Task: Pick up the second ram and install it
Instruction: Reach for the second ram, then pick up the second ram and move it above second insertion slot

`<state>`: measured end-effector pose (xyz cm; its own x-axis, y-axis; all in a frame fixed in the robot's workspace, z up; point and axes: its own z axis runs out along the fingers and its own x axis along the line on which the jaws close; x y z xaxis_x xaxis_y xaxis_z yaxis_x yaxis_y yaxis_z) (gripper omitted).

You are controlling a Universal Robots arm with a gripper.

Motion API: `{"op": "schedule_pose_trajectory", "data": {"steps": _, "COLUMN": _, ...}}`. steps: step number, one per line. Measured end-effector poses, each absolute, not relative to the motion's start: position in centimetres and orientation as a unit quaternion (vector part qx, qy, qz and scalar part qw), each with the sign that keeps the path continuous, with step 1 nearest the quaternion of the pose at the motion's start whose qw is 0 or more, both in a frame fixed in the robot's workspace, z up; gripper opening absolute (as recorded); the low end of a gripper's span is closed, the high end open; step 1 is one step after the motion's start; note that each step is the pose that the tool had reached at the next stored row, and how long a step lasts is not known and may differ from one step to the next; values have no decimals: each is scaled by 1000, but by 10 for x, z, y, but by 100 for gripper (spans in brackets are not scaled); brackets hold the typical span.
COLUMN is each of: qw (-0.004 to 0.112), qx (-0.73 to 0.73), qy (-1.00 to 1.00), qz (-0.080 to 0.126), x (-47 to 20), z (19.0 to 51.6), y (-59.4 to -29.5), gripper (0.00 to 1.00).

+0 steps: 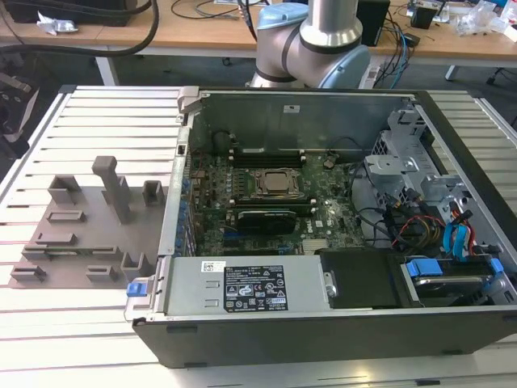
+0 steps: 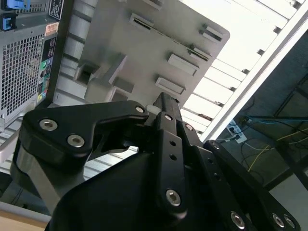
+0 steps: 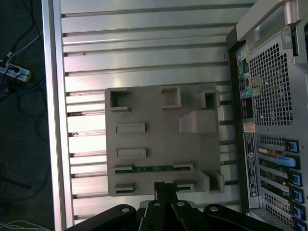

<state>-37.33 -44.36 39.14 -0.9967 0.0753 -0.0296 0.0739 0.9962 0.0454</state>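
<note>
Your slatted metal table (image 3: pixel 144 48) carries a grey tray (image 3: pixel 159 115). One second ram (image 3: pixel 153 168) lies in its slot, both ends tucked under grey blocks. The gripper (image 3: pixel 160 186) hangs near the tray's edge, fingers pressed together, empty.

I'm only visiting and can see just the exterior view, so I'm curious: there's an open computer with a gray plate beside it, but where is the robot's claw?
Observer: In the first wrist view the gripper hangs over one edge of the gray plate.
Visitor: Is it carrying something?
Observer: The thin green memory stick lies in a holder on the plate, close to the gripper's tip and not held.
Visitor: What's on the computer's side facing that plate?
Observer: Its back panel, which has a metal mesh grille and a row of card slots.
</note>
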Motion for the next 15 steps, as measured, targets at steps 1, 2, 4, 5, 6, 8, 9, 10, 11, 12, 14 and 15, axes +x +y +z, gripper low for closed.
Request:
{"op": "schedule_pose_trajectory", "data": {"steps": 1, "qw": 16, "qx": 37, "qy": 999, "qz": 22, "x": -373, "z": 391, "y": -445, "gripper": 10}}
{"op": "schedule_pose_trajectory", "data": {"steps": 2, "qw": 16, "qx": 37, "qy": 999, "qz": 22, "x": -373, "z": 391, "y": -447, "gripper": 10}}
{"op": "schedule_pose_trajectory", "data": {"steps": 4, "qw": 16, "qx": 37, "qy": 999, "qz": 22, "x": -374, "z": 391, "y": -453, "gripper": 10}}
{"op": "schedule_pose_trajectory", "data": {"steps": 5, "qw": 16, "qx": 37, "qy": 999, "qz": 22, "x": -374, "z": 391, "y": -454, "gripper": 10}}
{"op": "schedule_pose_trajectory", "data": {"steps": 6, "qw": 16, "qx": 37, "qy": 999, "qz": 22, "x": -374, "z": 391, "y": -453, "gripper": 10}}
{"op": "schedule_pose_trajectory", "data": {"steps": 8, "qw": 16, "qx": 37, "qy": 999, "qz": 22, "x": -374, "z": 391, "y": -454, "gripper": 10}}
{"op": "schedule_pose_trajectory", "data": {"steps": 9, "qw": 16, "qx": 37, "qy": 999, "qz": 22, "x": -374, "z": 391, "y": -454, "gripper": 10}}
{"op": "schedule_pose_trajectory", "data": {"steps": 10, "qw": 16, "qx": 37, "qy": 999, "qz": 22, "x": -374, "z": 391, "y": -454, "gripper": 10}}
{"op": "schedule_pose_trajectory", "data": {"steps": 11, "qw": 16, "qx": 37, "qy": 999, "qz": 22, "x": -374, "z": 391, "y": -454, "gripper": 10}}
{"op": "schedule_pose_trajectory", "data": {"steps": 12, "qw": 16, "qx": 37, "qy": 999, "qz": 22, "x": -374, "z": 391, "y": -454, "gripper": 10}}
{"op": "schedule_pose_trajectory", "data": {"steps": 14, "qw": 16, "qx": 37, "qy": 999, "qz": 22, "x": -374, "z": 391, "y": -454, "gripper": 10}}
{"op": "schedule_pose_trajectory", "data": {"steps": 15, "qw": 16, "qx": 37, "qy": 999, "qz": 22, "x": -374, "z": 391, "y": -454, "gripper": 10}}
